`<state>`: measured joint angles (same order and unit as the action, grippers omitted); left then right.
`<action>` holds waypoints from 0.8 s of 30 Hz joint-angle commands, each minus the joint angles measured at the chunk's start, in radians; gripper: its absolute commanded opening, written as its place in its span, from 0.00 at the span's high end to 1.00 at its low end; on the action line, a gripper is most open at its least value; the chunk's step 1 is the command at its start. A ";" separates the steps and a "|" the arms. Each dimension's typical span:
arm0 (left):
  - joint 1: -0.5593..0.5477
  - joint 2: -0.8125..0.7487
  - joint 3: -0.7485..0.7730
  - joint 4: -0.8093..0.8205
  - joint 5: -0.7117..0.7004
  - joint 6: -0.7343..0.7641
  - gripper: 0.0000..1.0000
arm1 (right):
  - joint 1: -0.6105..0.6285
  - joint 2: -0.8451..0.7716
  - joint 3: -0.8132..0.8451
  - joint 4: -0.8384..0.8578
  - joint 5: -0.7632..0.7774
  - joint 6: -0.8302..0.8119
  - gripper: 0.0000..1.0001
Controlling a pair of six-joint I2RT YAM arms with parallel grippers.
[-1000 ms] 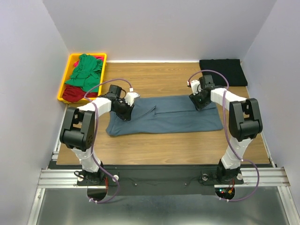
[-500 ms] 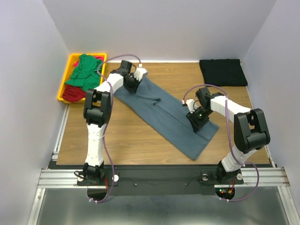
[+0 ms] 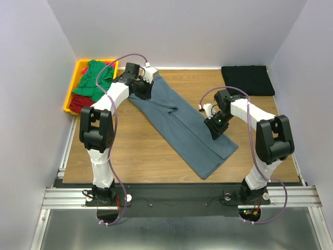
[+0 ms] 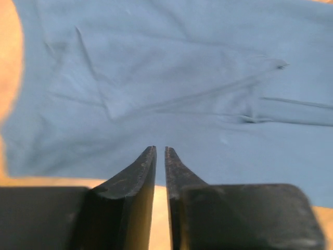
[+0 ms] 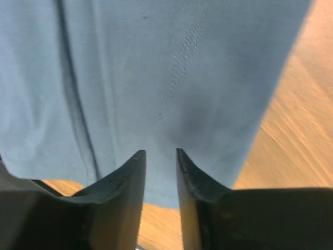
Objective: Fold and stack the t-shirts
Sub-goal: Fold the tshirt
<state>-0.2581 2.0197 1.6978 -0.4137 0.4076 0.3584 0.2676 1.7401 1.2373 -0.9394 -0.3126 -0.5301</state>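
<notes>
Left fingers (image 4: 140, 174) nearly shut, hold unclear; right fingers (image 5: 130, 179) part open, empty. The diagonal blue-grey shirt (image 3: 177, 122) may bunch if pinched unevenly.

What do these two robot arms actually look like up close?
Both the left arm and the right arm have white shell segments joined by chunky black joints. Purple cables loop loosely along each. Each ends in two matte black fingers tapering to narrow tips.
</notes>
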 commanded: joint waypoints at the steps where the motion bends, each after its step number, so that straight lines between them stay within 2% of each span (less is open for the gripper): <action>1: -0.009 -0.047 -0.134 0.072 0.033 -0.196 0.77 | 0.002 0.070 -0.015 0.053 0.000 0.005 0.67; 5: -0.015 -0.015 -0.175 0.081 -0.018 -0.237 0.81 | 0.019 0.104 -0.042 0.070 0.009 0.013 0.73; 10: -0.017 0.100 -0.101 0.047 -0.122 -0.228 0.85 | 0.084 0.122 -0.113 0.071 -0.028 0.048 0.76; 14: -0.015 0.233 0.055 -0.008 -0.145 -0.191 0.86 | 0.168 0.147 -0.131 0.093 -0.103 0.117 0.75; 17: -0.016 0.359 0.242 -0.081 -0.161 -0.174 0.86 | 0.209 0.191 -0.081 0.112 -0.175 0.189 0.73; 18: -0.015 0.393 0.367 -0.102 -0.179 -0.168 0.87 | 0.211 0.203 -0.058 0.113 -0.215 0.209 0.72; 19: -0.016 0.455 0.428 -0.118 -0.185 -0.153 0.87 | 0.211 0.226 -0.038 0.113 -0.232 0.244 0.70; 21: -0.015 0.505 0.582 -0.145 -0.202 -0.110 0.86 | 0.211 0.226 0.017 0.106 -0.278 0.271 0.63; 24: -0.017 0.527 0.661 -0.126 -0.185 -0.076 0.84 | 0.211 0.181 0.050 0.108 -0.331 0.292 0.56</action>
<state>-0.2783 2.5198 2.2448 -0.4980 0.2626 0.2039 0.4736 1.9343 1.2449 -0.9035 -0.5713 -0.2893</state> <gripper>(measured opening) 0.150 0.411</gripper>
